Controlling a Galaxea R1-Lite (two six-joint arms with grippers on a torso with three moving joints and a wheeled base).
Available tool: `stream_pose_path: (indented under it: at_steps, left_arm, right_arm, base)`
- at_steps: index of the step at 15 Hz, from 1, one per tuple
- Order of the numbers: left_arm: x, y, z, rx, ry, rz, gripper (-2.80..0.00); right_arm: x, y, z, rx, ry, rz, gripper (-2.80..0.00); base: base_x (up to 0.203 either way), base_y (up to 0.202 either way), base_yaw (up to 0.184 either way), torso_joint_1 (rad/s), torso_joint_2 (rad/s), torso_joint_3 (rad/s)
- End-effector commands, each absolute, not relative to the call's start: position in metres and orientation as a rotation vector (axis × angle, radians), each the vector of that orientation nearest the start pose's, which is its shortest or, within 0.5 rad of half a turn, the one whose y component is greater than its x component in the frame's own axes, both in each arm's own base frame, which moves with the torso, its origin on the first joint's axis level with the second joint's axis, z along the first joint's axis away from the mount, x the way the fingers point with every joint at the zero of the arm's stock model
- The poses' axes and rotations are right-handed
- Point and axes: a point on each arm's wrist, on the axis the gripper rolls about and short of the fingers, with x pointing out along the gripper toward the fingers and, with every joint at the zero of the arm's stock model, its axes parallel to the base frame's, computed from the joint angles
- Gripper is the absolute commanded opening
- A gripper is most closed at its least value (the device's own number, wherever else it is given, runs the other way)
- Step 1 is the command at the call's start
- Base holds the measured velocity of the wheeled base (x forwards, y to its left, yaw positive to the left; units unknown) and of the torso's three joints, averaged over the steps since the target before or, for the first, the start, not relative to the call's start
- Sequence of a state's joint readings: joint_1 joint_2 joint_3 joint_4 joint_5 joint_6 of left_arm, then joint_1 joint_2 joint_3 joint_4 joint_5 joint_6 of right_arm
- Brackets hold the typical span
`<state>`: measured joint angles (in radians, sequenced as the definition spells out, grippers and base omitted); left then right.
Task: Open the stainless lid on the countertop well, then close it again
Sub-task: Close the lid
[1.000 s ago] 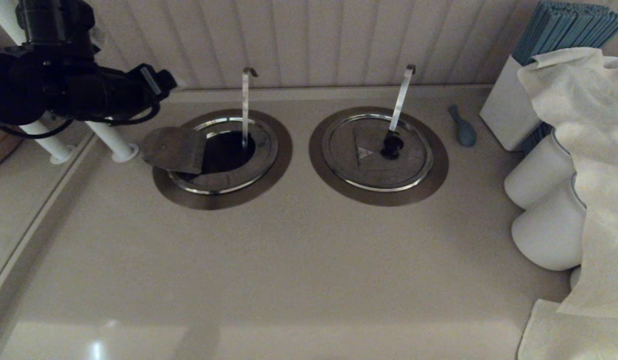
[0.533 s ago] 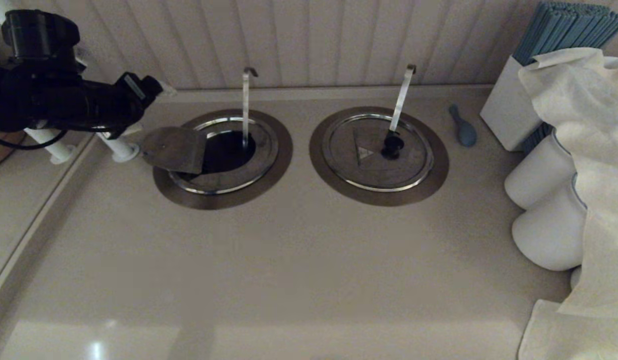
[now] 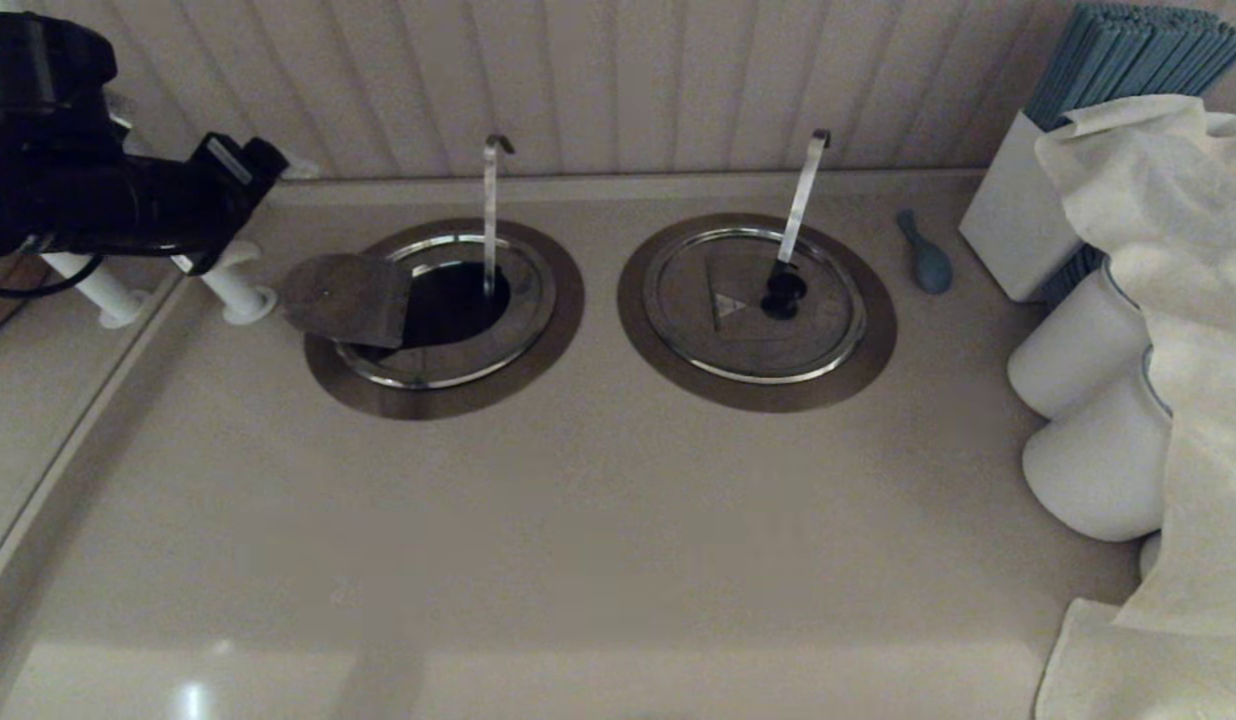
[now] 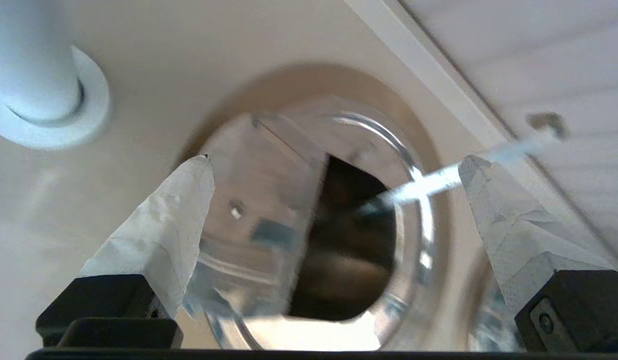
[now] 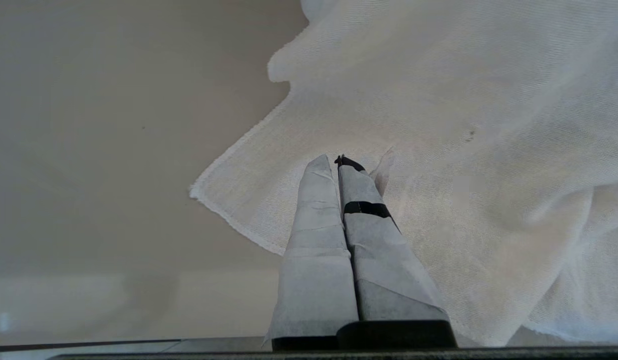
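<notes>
Left gripper spread wide, holding nothing, by the white posts at counter's left. Right gripper pinched shut over cloth. Lid on left well, flap raised; inside dark, contents indiscernible.

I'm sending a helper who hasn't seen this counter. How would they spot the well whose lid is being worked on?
On the beige countertop below the ribbed wall, two steel-ringed wells sit side by side. Take the countertop well nearer the white posts, with the thin hooked rod. Its flap is folded up, baring a dark hole, unlike its closed twin with the black knob.
</notes>
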<state>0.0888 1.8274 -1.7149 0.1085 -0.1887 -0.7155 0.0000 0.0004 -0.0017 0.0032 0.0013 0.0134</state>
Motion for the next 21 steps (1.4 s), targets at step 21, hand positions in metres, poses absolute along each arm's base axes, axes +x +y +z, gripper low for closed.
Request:
stream_pose_path:
  at_steps: [21]
  left_arm:
    - [0.327,0.080,0.271,-0.690,0.459,-0.255,0.00]
  right_arm:
    - [-0.023,0.000,0.076,0.014,0.003,0.002,-2.80]
  base:
    - [0.000,0.000,0.000,0.000,0.00,0.000]
